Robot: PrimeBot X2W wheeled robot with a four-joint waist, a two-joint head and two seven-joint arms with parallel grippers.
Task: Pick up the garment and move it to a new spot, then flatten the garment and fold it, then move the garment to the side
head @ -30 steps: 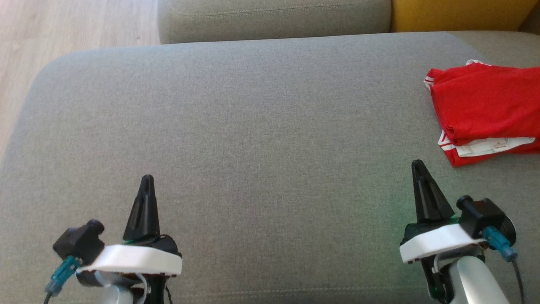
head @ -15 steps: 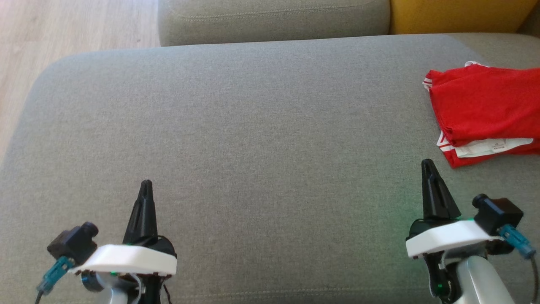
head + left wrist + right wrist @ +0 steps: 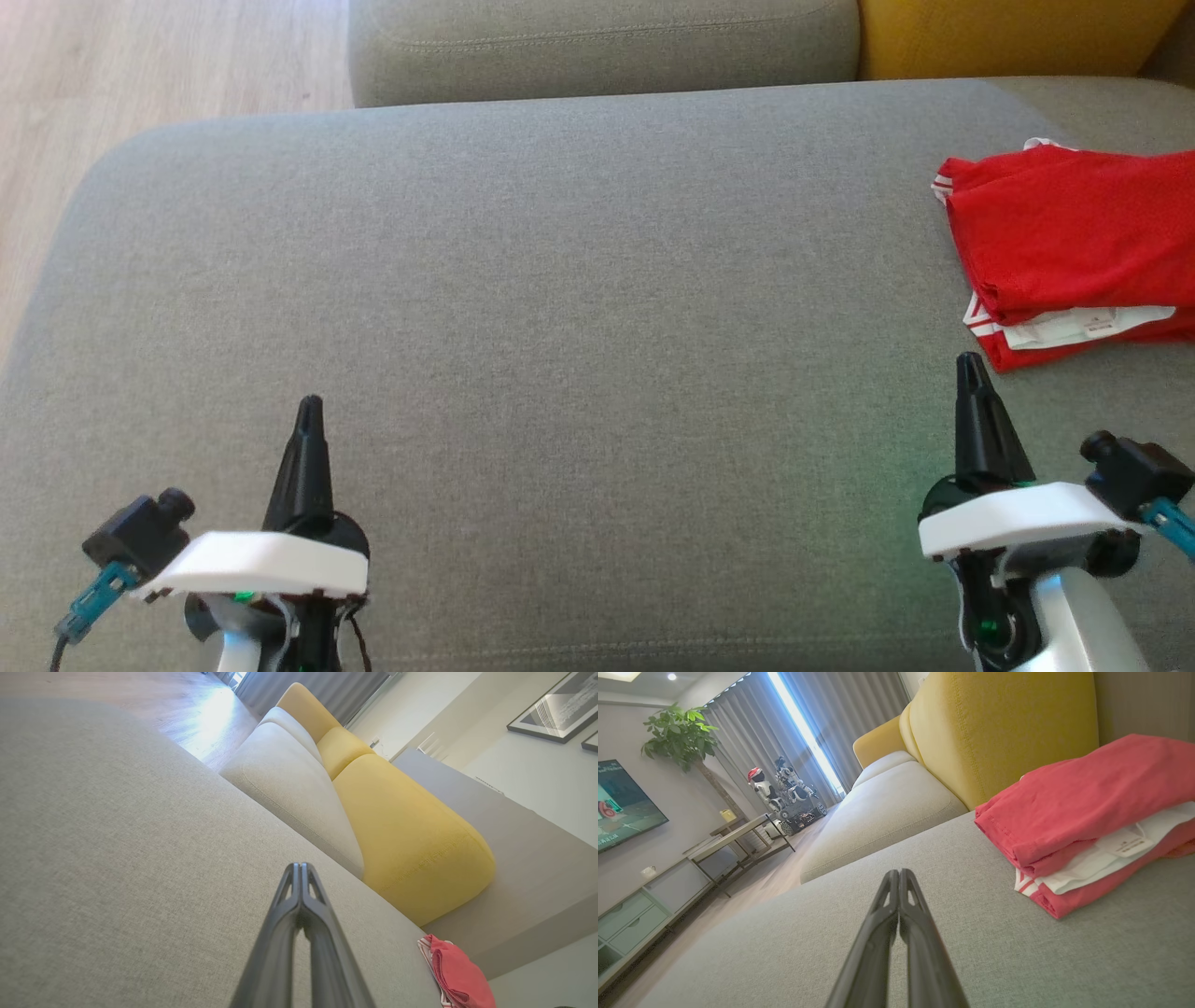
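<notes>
Red garment (image 3: 1074, 224) was found folded at the right edge of the sofa cushion (image 3: 560, 327), just beyond the right gripper (image 3: 970, 366), which, like the left gripper (image 3: 309, 409), was closed on nothing; the move-aside step was judged done, with only parking the arms needed.

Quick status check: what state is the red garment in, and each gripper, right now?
Red garment with white trim: folded, lying unheld at the right side of the grey fabric sofa cushion.
Left gripper: shut, empty, over the cushion.
Right gripper: shut, empty, just short of the garment.
</notes>
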